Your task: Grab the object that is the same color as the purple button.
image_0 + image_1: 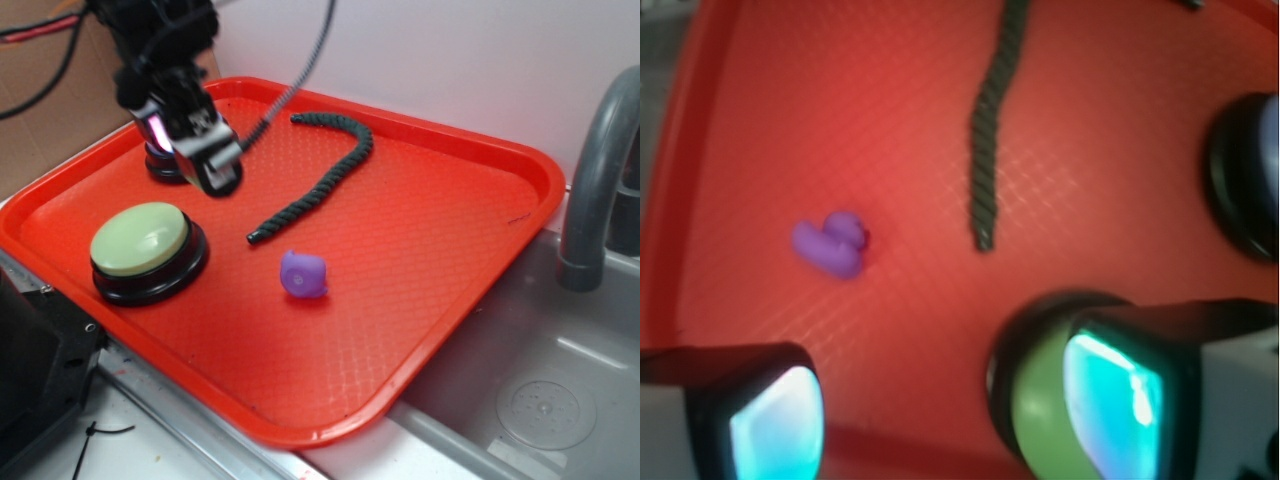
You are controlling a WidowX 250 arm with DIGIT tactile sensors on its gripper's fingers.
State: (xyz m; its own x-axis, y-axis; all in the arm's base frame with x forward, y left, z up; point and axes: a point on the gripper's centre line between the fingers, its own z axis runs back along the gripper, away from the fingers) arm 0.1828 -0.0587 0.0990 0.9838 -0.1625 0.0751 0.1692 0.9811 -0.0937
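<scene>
Red fills most of both views: a big orange-red tray with a raised rim lies on a metal surface, its right edge just beside a grey sink basin and a curved grey faucet at the right of the frame. A pale wall runs behind, with brown cardboard at the upper left.

From where I stand, the tray's right half and lower middle are bare, so the small purple piece has open floor on every side. It lies near the centre of the exterior frame, apart from the lower tip of the dark twisted rope, which curves up toward the tray's far rim. The green-domed button stands at the left, well apart from the piece.

The gripper hangs at the upper left, above the tray. Its body covers nearly all of the purple button; only a bit of black base shows there, and in the wrist view that button is cut off at the right edge.

In the wrist view the two finger pads sit far apart at the bottom corners, so the jaws are spread wide with nothing between them. The purple piece lies at the left there, blurred, its exact shape hard to make out.
</scene>
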